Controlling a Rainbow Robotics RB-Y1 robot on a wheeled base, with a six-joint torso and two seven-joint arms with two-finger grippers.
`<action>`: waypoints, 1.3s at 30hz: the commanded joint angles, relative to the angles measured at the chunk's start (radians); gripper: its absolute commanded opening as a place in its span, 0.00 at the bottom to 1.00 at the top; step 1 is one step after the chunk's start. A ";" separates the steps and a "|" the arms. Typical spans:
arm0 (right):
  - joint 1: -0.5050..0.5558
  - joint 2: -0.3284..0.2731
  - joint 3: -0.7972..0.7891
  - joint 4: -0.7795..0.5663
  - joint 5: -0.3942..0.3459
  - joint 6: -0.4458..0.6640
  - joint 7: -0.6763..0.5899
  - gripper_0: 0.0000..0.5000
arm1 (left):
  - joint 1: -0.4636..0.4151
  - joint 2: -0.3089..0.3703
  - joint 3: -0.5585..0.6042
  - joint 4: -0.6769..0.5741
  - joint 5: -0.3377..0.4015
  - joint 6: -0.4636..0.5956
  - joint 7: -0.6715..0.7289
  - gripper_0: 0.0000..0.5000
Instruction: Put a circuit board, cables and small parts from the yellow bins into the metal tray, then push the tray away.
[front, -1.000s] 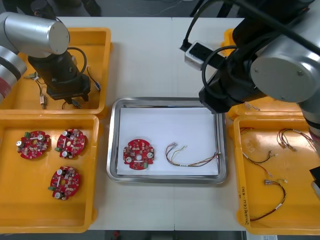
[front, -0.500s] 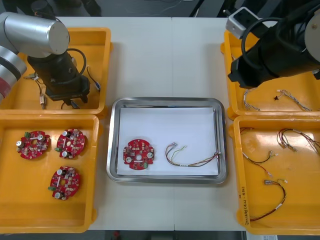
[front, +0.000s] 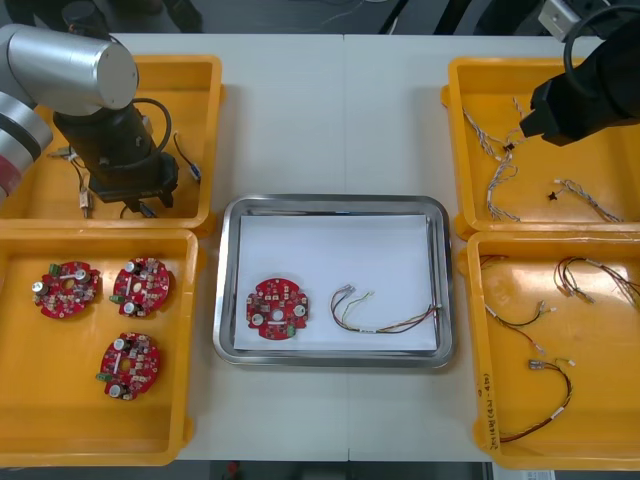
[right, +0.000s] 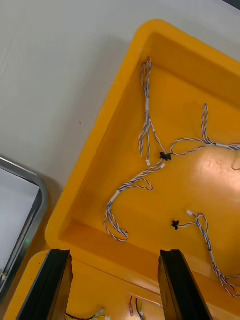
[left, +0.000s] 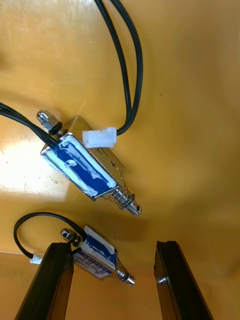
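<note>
The metal tray (front: 330, 205) is white inside and holds a round red circuit board (front: 278, 308) and a red and yellow cable (front: 385, 318). My left gripper (front: 142, 205) hangs low in the far left yellow bin (front: 200, 90). In the left wrist view it (left: 111, 247) is open above a small metal part (left: 100, 257) with a blue label, close to one finger. A second, larger part (left: 90, 167) with a black cable (left: 127, 65) lies just beyond. My right gripper (right: 114, 255) is open over the far right bin (right: 125, 90), which holds twisted blue and white cables (right: 147, 125).
Three red boards (front: 140, 285) lie in the near left bin (front: 30, 400). The near right bin (front: 600, 440) holds several thin cables (front: 515, 320). My right arm (front: 580, 100) stands above the far right bin (front: 470, 80). Bare table lies beyond the tray.
My right arm has swung from the tray's far right corner out to the right and back over the far right bin. The left arm has stayed still.
</note>
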 joint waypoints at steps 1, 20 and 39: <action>-0.043 -0.047 -0.078 0.038 0.014 0.003 -0.028 1.00 | -0.041 0.045 -0.016 0.001 -0.010 0.008 -0.115 0.96; -0.043 -0.075 -0.127 0.249 0.135 0.003 -0.017 1.00 | -0.078 0.071 0.022 0.001 0.020 0.051 -0.130 0.96; -0.121 -0.076 -0.140 0.502 0.163 -0.067 -0.041 1.00 | -0.139 0.114 0.037 0.004 0.047 0.126 -0.132 0.96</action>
